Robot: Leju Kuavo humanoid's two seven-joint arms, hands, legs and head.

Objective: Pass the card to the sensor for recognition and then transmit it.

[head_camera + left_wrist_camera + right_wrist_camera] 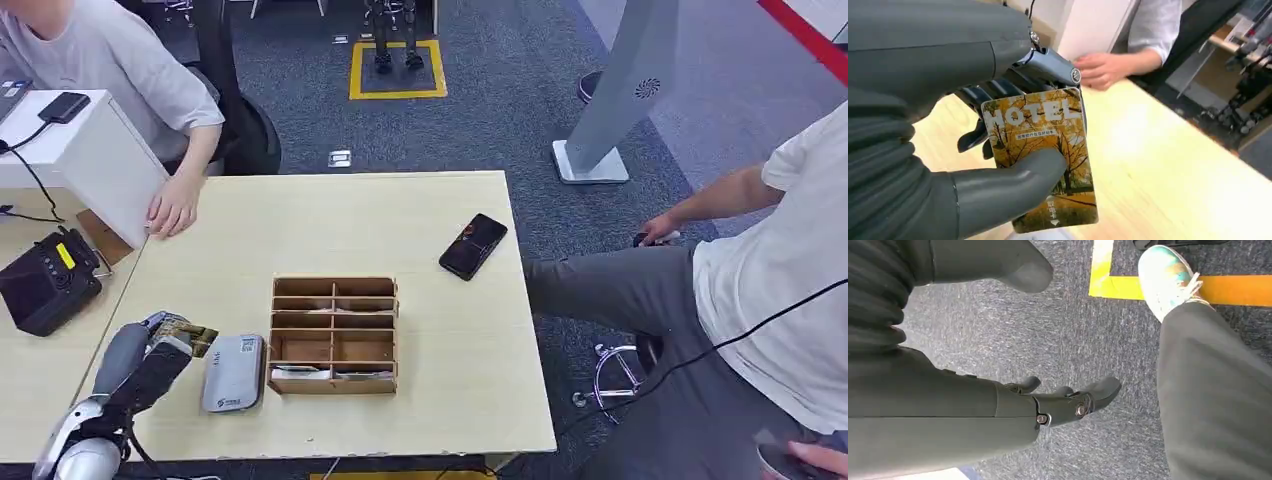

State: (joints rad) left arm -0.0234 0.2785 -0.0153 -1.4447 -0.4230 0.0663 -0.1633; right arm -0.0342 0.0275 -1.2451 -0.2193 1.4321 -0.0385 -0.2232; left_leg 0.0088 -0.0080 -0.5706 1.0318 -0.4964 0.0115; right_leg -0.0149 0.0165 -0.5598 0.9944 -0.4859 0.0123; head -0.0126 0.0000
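Left hand: the grey many-fingered left hand [160, 345] grips one card, thumb across its face and darker fingers [998, 90] behind it; it hovers over the table just left of the wooden box.
Right hand: the grey right hand [1058, 400] hangs above grey carpet, fingers apart and holding nothing; beside it a person's grey trouser leg [1213, 390] and one pale shoe [1168, 277].
Card: one glossy yellow-and-brown hotel key card with autumn trees and the white word HOTEL [1040, 155]; the thumb [1008, 190] covers part of its lower face; the small print is too fine to read; from the head view just an edge [195, 335] peeks out of the hand.
Sensor: one flat grey-white rounded card reader [233, 372] lies on the table, just left of the wooden box and right of the left hand; card and reader are apart.
Wooden box: one light-brown wooden divider box [334, 334] with several compartments near the table's middle; pale flat items lie in its nearest compartments, unclear what.
Table: one pale wooden table [400, 220]; its near edge is visible.
Phone: one black smartphone [473, 246] lies right of and beyond the wooden box, near the table's right edge.
Black device: one black terminal with a yellow mark [45, 280] sits far left of the wooden box, on a neighbouring surface.
People: two, both partly cut off; one resting a hand [172, 208] on the table's far left corner, one seated to the right in a white shirt [790, 270].
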